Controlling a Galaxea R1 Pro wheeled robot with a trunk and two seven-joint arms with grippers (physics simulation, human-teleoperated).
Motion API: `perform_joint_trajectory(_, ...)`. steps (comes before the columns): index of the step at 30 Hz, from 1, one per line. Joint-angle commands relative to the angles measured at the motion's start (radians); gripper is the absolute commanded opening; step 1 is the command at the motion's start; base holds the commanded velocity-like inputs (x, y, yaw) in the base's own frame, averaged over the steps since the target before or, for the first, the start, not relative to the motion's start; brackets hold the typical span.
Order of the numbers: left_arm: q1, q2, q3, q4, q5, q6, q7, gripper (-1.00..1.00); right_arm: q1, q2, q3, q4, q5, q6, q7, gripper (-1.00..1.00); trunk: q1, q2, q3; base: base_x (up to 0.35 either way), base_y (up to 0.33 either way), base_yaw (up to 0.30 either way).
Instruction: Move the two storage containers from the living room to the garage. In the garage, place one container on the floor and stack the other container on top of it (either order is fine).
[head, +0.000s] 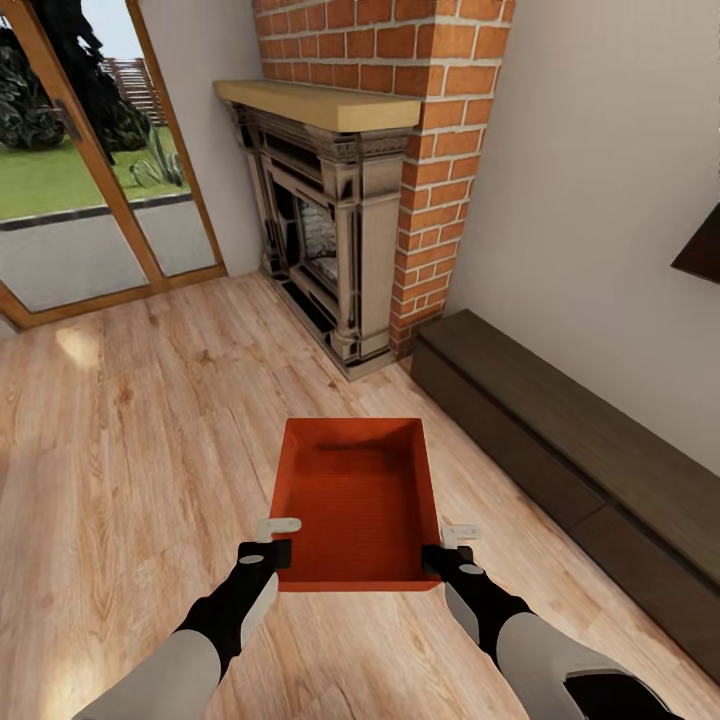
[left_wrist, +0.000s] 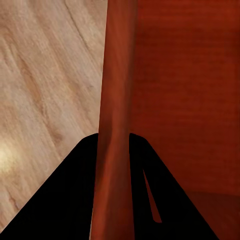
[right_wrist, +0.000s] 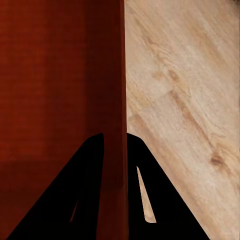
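Note:
One orange-red storage container (head: 358, 500) hangs above the light wood plank floor in front of me, open side up and empty. My left gripper (head: 276, 540) is shut on its left wall near the near corner. My right gripper (head: 448, 548) is shut on its right wall. In the left wrist view the container wall (left_wrist: 116, 100) runs between the two black fingers (left_wrist: 65, 200). The right wrist view shows the same, with the wall (right_wrist: 114, 100) pinched between black fingers (right_wrist: 150, 200). This is the living room, with the brick fireplace (head: 340, 230) ahead.
A low dark wooden bench (head: 580, 450) runs along the white wall on the right. A glass patio door with a wooden frame (head: 90, 180) stands at the left. Open plank floor (head: 130, 420) lies to the left and ahead of the container.

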Motion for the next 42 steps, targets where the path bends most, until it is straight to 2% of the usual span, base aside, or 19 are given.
perform_joint_trajectory(1, 0.0, 0.002, -0.007, 0.001, 0.009, 0.009, 0.038, -1.0, -0.002, -0.005, -0.02, -0.003, 0.01, -0.062, -0.078, -1.0, 0.001, -0.002, 0.0, 0.0, 0.0, 0.0)
perform_joint_trajectory(42, 0.0, 0.002, -0.006, -0.002, 0.009, 0.009, 0.039, -1.0, -0.001, -0.005, -0.02, -0.003, 0.015, -0.062, -0.077, -1.0, 0.001, -0.002, 0.065, 0.0, 0.0, 0.0)
